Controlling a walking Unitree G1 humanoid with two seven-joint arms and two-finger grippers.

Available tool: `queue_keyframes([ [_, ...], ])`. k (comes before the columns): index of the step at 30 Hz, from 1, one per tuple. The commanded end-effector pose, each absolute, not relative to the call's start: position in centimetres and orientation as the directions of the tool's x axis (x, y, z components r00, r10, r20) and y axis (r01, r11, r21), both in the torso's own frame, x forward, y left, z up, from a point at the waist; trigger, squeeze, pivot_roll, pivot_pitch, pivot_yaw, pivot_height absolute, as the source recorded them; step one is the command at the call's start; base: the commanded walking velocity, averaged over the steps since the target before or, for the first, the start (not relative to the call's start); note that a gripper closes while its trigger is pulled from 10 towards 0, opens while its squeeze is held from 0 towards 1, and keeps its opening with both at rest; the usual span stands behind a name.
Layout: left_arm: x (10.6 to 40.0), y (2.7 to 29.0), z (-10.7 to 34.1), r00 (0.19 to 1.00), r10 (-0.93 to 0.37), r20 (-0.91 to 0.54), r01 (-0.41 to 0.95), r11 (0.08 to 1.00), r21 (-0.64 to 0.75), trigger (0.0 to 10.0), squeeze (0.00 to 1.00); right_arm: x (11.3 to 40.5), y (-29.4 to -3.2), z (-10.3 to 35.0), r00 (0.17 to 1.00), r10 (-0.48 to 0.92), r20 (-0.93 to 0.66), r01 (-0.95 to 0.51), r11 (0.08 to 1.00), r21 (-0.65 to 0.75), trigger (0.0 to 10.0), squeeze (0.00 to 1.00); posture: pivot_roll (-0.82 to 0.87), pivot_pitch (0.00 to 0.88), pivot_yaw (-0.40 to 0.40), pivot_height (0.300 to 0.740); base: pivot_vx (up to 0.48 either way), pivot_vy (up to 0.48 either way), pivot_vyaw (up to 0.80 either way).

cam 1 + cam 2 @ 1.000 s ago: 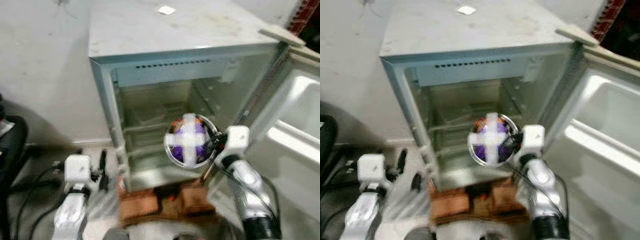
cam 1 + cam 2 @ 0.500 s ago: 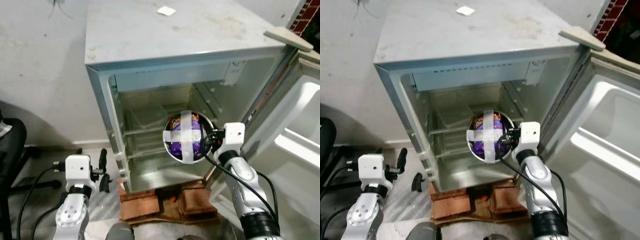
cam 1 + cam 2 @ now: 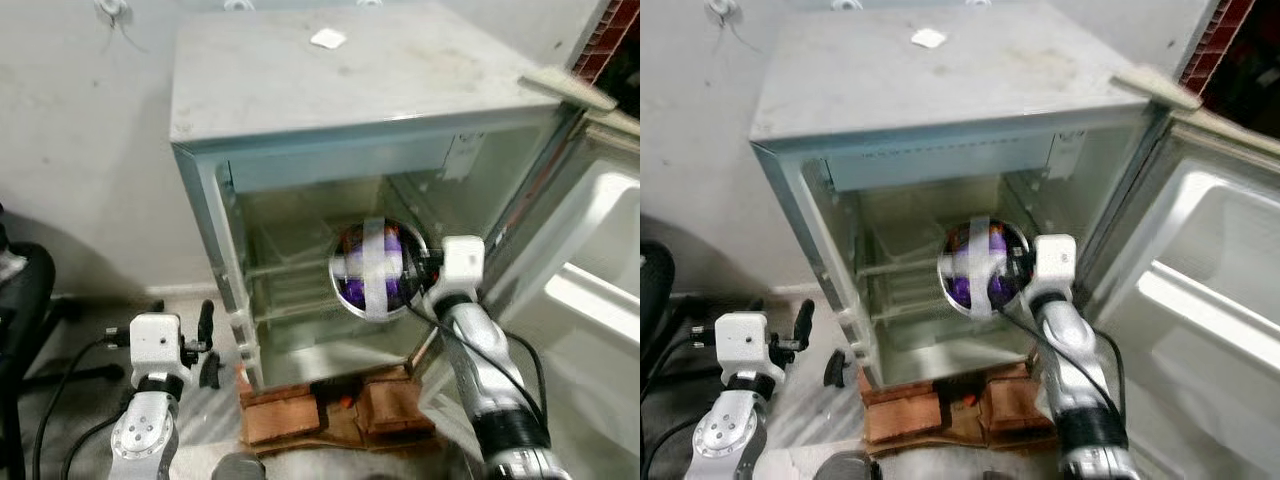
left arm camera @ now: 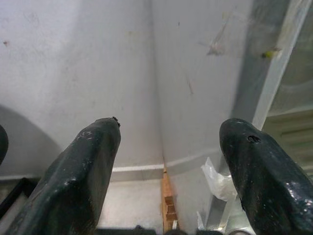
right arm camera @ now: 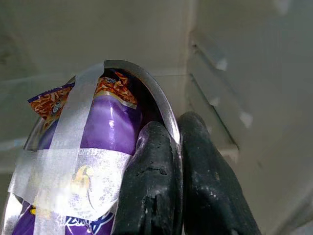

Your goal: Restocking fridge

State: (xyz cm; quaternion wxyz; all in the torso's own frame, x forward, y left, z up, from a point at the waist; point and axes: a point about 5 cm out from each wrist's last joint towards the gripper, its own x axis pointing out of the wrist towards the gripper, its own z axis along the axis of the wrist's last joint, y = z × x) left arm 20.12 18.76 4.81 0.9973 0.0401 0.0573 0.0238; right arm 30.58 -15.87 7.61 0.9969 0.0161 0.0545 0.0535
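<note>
taped metal bowl [image 3: 378, 270] held at the open fridge [image 3: 330, 130].
the right pincer [image 5: 177, 161] is closed on the bowl's rim, in front of the middle shelf [image 3: 902, 265]. the left pincer [image 4: 166, 147] is open, well above the floor, left of the fridge.

Fridge [image 3: 940, 100] on bricks [image 3: 940, 405], white scrap [image 3: 928, 38] on top

Right hand [image 5: 168, 196] raised forward, fingers pinched together on a rim; left hand [image 4: 166, 181] about level with it, fingers spread apart, idle.
</note>
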Motion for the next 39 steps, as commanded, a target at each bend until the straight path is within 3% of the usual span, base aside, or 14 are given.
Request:
queue_keyframes([
  [1, 19.5, 19.2, 4.8, 0.989, 0.064, -0.130, -0.051, 0.994, 0.101, 10.0, 0.00, 31.2, -15.9, 8.2, 0.994, 0.078, -0.076, -0.077, 0.997, 0.019, 10.0, 0.00, 0.16, 0.071, -0.026, 0.740, 0.000, 0.000, 0.00],
  [11, 16.9, 20.4, 4.8, 0.980, 0.114, -0.164, -0.093, 0.987, 0.129, 10.0, 0.00, 34.3, -15.6, 9.8, 0.999, -0.024, -0.047, 0.024, 1.000, 0.009, 10.0, 0.00, 0.21, 0.124, -0.037, 0.740, 0.000, 0.000, 0.00],
  [21, 17.1, 20.2, 5.0, 0.980, 0.107, -0.165, -0.085, 0.988, 0.132, 10.0, 0.00, 34.4, -17.0, 10.1, 0.999, -0.037, -0.022, 0.037, 0.999, 0.034, 10.0, 0.00, 0.20, 0.124, -0.031, 0.740, 0.000, 0.000, 0.00],
  [28, 17.3, 20.1, 5.4, 0.982, 0.096, -0.165, -0.075, 0.988, 0.134, 10.0, 0.00, 34.8, -17.9, 10.3, 0.989, -0.146, -0.001, 0.145, 0.989, -0.018, 10.0, 0.00, 0.22, 0.136, -0.021, 0.740, 0.000, 0.000, 0.00],
  [39, 15.2, 19.9, 6.2, 0.977, 0.097, -0.192, -0.070, 0.987, 0.144, 10.0, 0.00, 36.8, -14.9, 10.5, 0.974, -0.203, -0.105, 0.214, 0.970, 0.116, 10.0, 0.00, 0.30, 0.219, -0.024, 0.740, 0.000, 0.000, 0.00],
])
